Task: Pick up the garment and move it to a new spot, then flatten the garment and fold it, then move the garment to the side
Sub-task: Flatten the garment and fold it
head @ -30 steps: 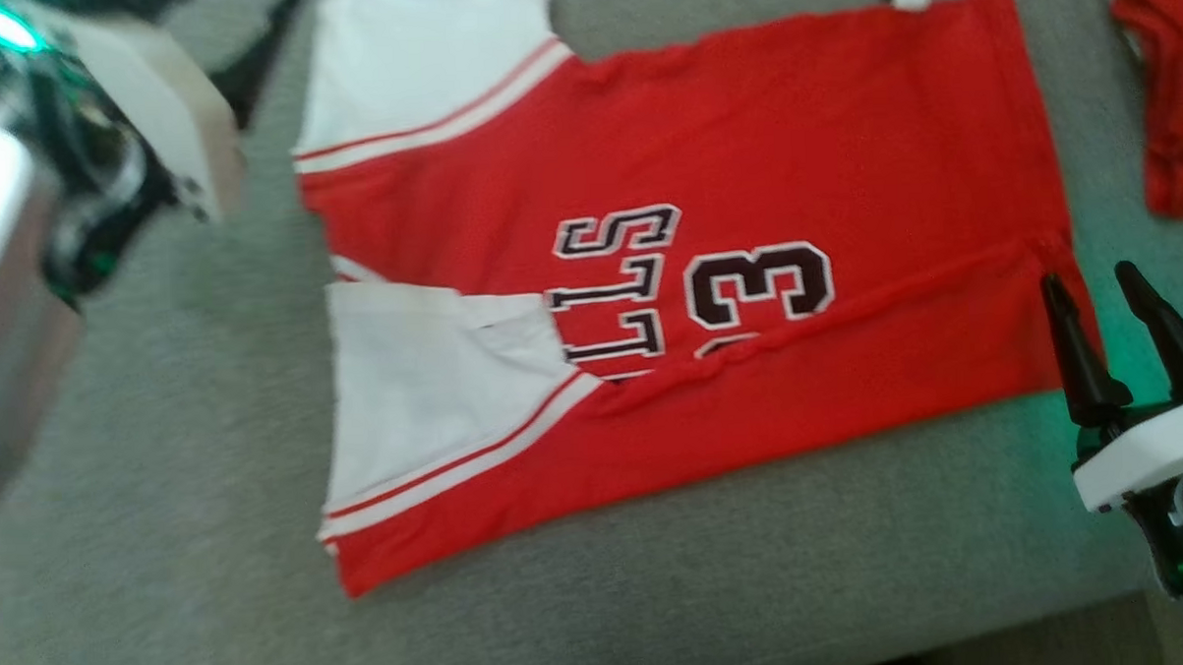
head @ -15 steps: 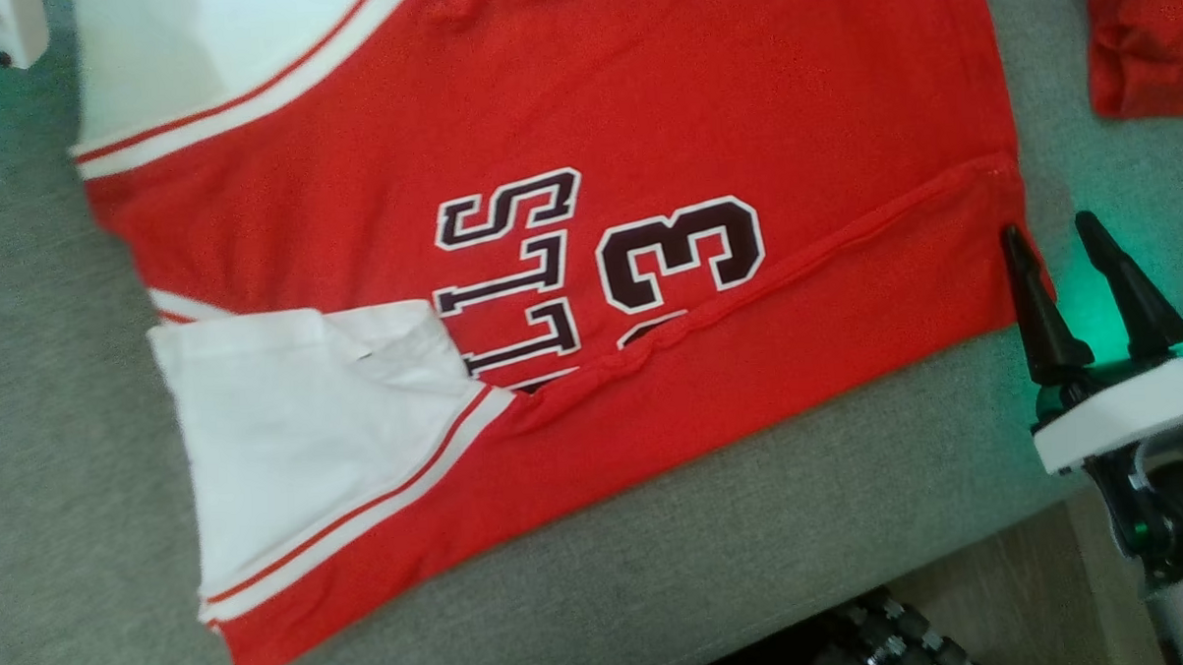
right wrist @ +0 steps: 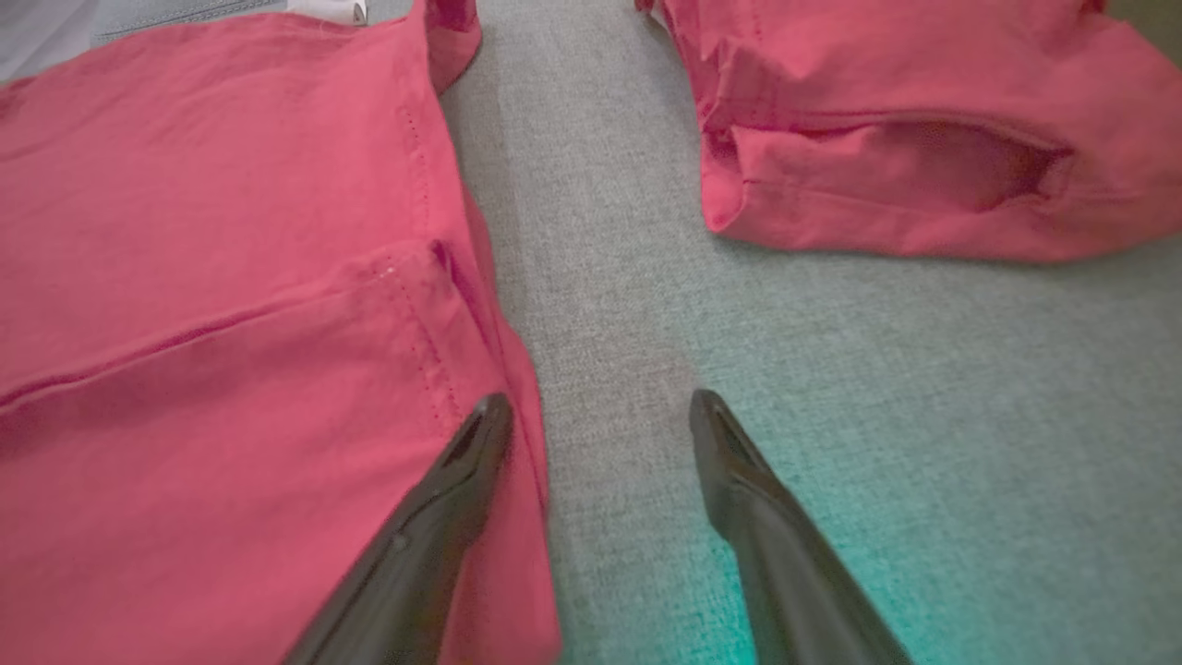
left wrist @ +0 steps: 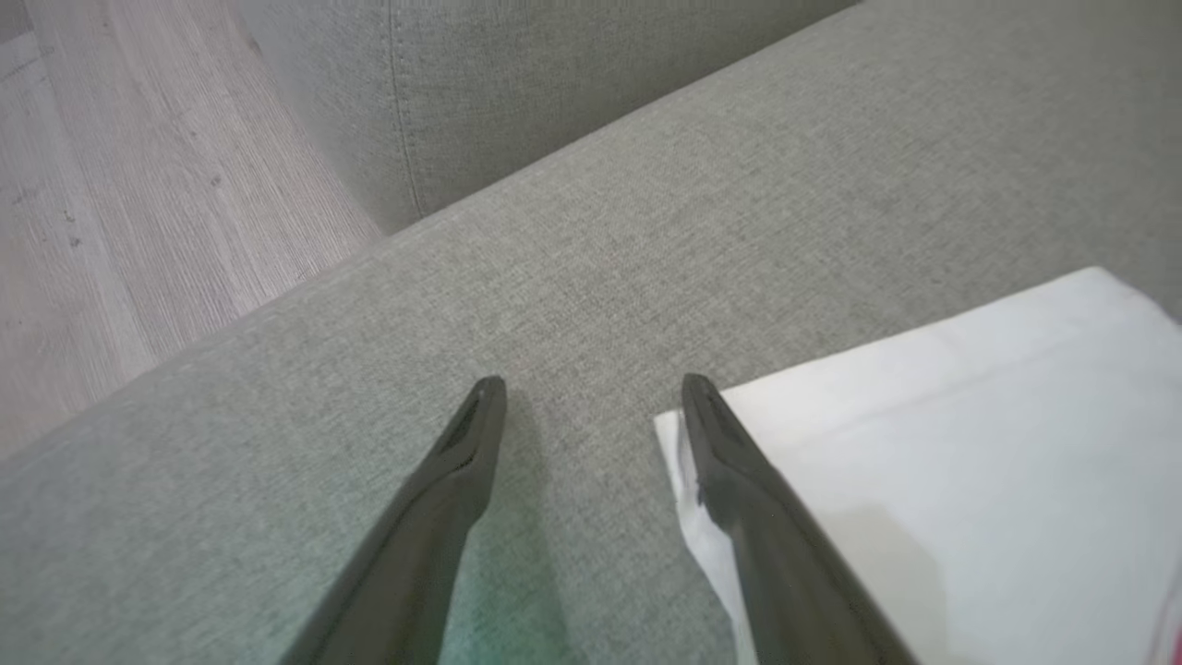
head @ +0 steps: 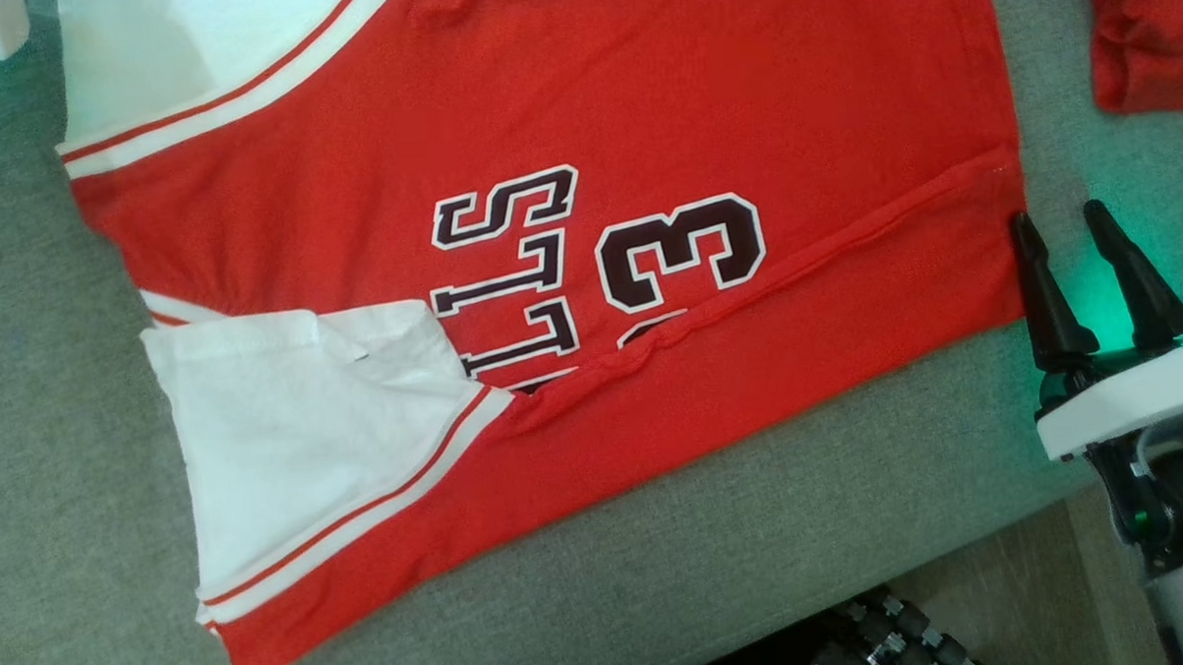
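Observation:
The garment (head: 564,107) is a red jersey with white sleeves and dark lettering, spread flat on the grey cushion (head: 854,520) with its near long edge folded over. My right gripper (head: 1058,213) stands open at the hem's near corner. In the right wrist view the right gripper (right wrist: 598,399) has its left finger over the red hem (right wrist: 277,369) and its right finger over bare cushion. My left gripper (left wrist: 591,381) is open and low over the cushion, its right finger at the corner of the white sleeve (left wrist: 923,462). Nothing is held.
A second red garment (head: 1147,37) lies bunched at the far right, across a strip of bare cushion from the hem (right wrist: 905,139). The cushion's front edge drops to wooden floor (head: 1014,583) beside my dark wheeled base (head: 878,637). Left of the sleeve are the cushion's edge and floor (left wrist: 111,185).
The head camera has swung, so the whole picture shifted and the left arm slid off to the upper left corner. My right gripper stays open by the hem corner.

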### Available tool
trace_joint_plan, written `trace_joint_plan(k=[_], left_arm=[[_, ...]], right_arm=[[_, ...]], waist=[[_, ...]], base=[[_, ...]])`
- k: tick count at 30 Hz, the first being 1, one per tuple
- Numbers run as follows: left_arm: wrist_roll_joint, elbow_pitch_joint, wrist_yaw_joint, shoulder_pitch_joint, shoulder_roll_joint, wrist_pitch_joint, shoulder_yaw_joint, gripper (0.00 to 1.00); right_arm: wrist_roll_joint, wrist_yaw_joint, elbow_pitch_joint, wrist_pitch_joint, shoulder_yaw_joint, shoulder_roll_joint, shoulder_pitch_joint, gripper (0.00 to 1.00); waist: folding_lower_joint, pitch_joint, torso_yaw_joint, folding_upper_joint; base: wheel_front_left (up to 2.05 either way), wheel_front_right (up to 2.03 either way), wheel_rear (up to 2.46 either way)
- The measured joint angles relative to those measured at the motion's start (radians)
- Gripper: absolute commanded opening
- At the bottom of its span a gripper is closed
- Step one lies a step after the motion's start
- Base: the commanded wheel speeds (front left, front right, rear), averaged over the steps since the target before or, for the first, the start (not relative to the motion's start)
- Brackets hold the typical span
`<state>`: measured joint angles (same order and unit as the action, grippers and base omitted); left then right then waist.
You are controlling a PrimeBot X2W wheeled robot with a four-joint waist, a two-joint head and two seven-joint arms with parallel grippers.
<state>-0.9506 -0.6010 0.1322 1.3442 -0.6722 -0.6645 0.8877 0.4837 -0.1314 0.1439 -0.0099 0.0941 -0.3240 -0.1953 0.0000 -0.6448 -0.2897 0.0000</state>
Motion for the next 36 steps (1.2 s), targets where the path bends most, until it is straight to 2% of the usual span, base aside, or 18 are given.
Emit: trace_joint_plan(k=[10, 11, 12, 13, 14, 15, 24, 30, 33, 36], left_arm=[[-0.107, 0.067, 0.000, -0.012, -0.035, -0.058, 0.011, 1.00], [-0.109, 0.073, 0.000, -0.012, -0.040, -0.063, 0.013, 0.95], [-0.110, 0.081, 0.000, -0.012, -0.044, -0.064, 0.014, 0.57], [-0.110, 0.086, 0.000, -0.012, -0.047, -0.058, 0.015, 0.36], [-0.110, 0.087, 0.000, -0.012, -0.048, -0.054, 0.016, 0.20], [-0.110, 0.089, 0.000, -0.012, -0.048, -0.050, 0.019, 0.00], [-0.134, 0.133, 0.000, -0.023, -0.047, -0.006, 0.068, 0.00], [-0.143, 0.192, 0.000, -0.022, -0.047, 0.069, 0.118, 0.00], [-0.150, 0.224, 0.000, -0.016, -0.047, 0.096, 0.145, 0.00], [-0.150, 0.255, 0.000, -0.003, -0.046, 0.122, 0.178, 0.00]], right_arm=[[0.002, 0.000, 0.004, 0.000, 0.001, 0.000, -0.008, 1.00], [0.002, 0.000, 0.005, 0.000, 0.001, 0.000, -0.011, 1.00], [0.002, 0.000, 0.006, -0.001, 0.001, 0.000, -0.014, 1.00], [0.002, 0.000, 0.008, -0.001, 0.001, -0.001, -0.019, 1.00], [0.002, 0.000, 0.010, -0.005, 0.001, -0.001, -0.021, 1.00], [0.002, 0.000, 0.011, -0.005, 0.001, -0.001, -0.022, 1.00], [0.052, 0.000, -0.006, 0.011, -0.013, -0.029, -0.059, 1.00], [0.136, 0.000, -0.041, 0.176, -0.003, -0.088, -0.264, 1.00], [0.155, 0.000, 0.024, 0.268, 0.018, -0.113, -0.397, 1.00], [0.110, 0.000, 0.136, 0.319, 0.043, -0.145, -0.514, 1.00]], waist=[[0.0000, -0.009, 0.000, 0.0000], [0.0000, -0.011, -0.001, 0.0000], [0.0000, -0.012, -0.001, 0.0000], [0.0000, -0.014, -0.001, 0.0000], [0.0000, -0.015, -0.002, 0.0000], [0.0000, -0.015, -0.001, 0.0000], [0.0000, 0.006, 0.017, 0.0000], [0.0000, 0.032, 0.053, 0.0000], [0.0001, 0.041, 0.078, 0.0000], [0.0000, 0.042, 0.105, 0.0000]], base=[[0.00, 0.00, 0.00], [0.00, 0.00, 0.00], [0.00, 0.00, 0.00], [0.00, 0.00, 0.00], [0.00, 0.00, 0.00], [0.00, 0.00, 0.00], [0.00, 0.00, 0.00], [0.00, 0.00, 0.00], [0.00, 0.00, 0.00], [0.00, 0.00, 0.00]])
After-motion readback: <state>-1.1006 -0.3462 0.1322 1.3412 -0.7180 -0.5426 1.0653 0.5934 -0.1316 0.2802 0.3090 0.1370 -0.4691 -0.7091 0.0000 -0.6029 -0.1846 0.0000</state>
